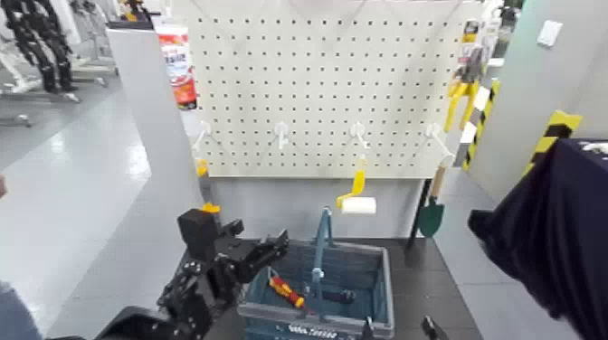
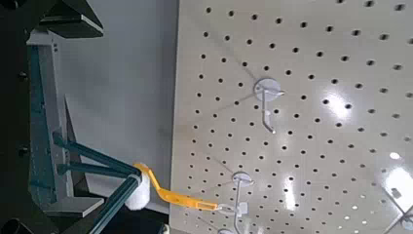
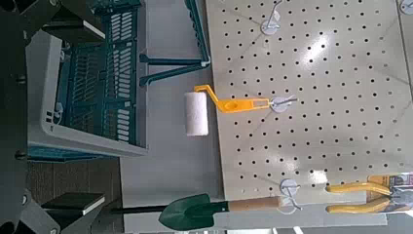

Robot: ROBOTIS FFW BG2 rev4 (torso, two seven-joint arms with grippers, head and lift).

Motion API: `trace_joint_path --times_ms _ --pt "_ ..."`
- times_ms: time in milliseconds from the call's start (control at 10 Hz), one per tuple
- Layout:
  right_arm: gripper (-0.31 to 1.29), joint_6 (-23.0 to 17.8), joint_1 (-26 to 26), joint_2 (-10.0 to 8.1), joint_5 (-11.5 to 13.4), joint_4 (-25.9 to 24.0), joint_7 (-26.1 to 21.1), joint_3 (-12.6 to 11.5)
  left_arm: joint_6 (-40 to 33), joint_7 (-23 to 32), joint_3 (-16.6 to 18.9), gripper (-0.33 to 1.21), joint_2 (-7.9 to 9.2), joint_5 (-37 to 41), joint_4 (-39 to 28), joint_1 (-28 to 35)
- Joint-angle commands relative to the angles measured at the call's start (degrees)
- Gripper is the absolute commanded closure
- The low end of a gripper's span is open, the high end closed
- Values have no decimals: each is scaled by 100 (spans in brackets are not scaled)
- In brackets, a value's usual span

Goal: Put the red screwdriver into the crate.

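One red screwdriver (image 1: 287, 291) is seen inside the crate (image 1: 388, 289), low in the centre of the frame! The left gripper (image 1: 258, 235) is held wide open at the crate's upper left; the right gripper (image 1: 399, 326) is parked open, bottom right of centre.

It looks like a workshop or robotics lab: a pegboard (image 1: 317, 90) with hooks (image 1: 281, 134) and hanging tools, yellow-and-black hazard tape (image 1: 554, 136) at the right, and dark machines (image 1: 43, 41) on a glossy grey floor (image 1: 72, 172) at the far left.
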Motion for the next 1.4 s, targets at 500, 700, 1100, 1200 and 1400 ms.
trace_joint_path --times_ms 500,700,1100,1200,1400 --pt "14 -53 26 7 3 -17 25 -34 -916 914 407 9 -55 -969 -613 1472" --pt "14 -62 35 25 21 -17 25 -51 -1188 967 697 9 -309 -1286 -613 1956" --pt "14 -62 53 16 30 -35 34 -60 -1223 1152 908 9 -450 -1523 -859 2501" --pt "14 -62 62 25 30 -44 34 -60 -1232 1169 970 9 -494 -1549 -912 2589" --pt "14 35 79 25 38 -88 25 -77 -1249 1178 1014 9 -512 -1593 -964 2659"
